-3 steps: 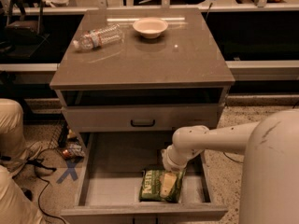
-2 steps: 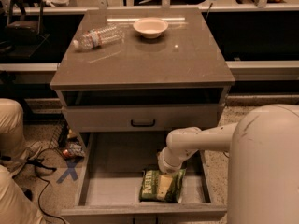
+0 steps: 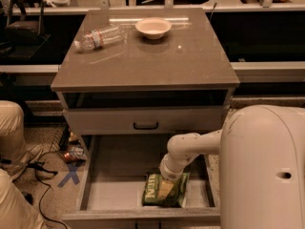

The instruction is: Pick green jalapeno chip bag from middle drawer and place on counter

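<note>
Gripper (image 3: 167, 180) sits on green jalapeno chip bag (image 3: 153, 193) at 5 o'clock of middle drawer (image 3: 112, 194) floor (grasp state cannot be told); it should pinch firmly, then lift straight up toward counter (image 3: 143, 61).

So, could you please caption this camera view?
Gripper at the green jalapeno chip bag inside the open middle drawer.

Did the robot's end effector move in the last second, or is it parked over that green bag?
Yes. Judged against the middle drawer's right wall, the end effector has drifted slightly left and down, over the unmoved green jalapeno chip bag.
</note>
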`<act>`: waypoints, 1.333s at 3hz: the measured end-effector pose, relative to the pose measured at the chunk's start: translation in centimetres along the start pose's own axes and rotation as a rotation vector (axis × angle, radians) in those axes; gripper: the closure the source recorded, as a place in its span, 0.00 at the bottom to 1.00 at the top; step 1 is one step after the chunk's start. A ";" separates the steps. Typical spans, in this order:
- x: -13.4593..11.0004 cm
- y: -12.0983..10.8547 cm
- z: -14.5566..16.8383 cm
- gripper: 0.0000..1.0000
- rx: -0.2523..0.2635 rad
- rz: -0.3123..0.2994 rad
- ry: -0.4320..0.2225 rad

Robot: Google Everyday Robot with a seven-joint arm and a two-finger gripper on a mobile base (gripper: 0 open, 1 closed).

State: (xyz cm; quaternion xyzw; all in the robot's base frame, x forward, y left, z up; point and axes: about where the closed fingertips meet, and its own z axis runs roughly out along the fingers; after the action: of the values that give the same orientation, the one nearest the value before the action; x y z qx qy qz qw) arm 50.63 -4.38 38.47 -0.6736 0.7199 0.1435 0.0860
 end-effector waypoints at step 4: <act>3.0 -0.6 -6.7 1.00 0.133 0.074 -0.049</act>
State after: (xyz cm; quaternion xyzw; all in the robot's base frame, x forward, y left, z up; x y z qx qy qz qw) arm 51.42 -9.43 43.78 -0.6356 0.7500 0.1149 0.1425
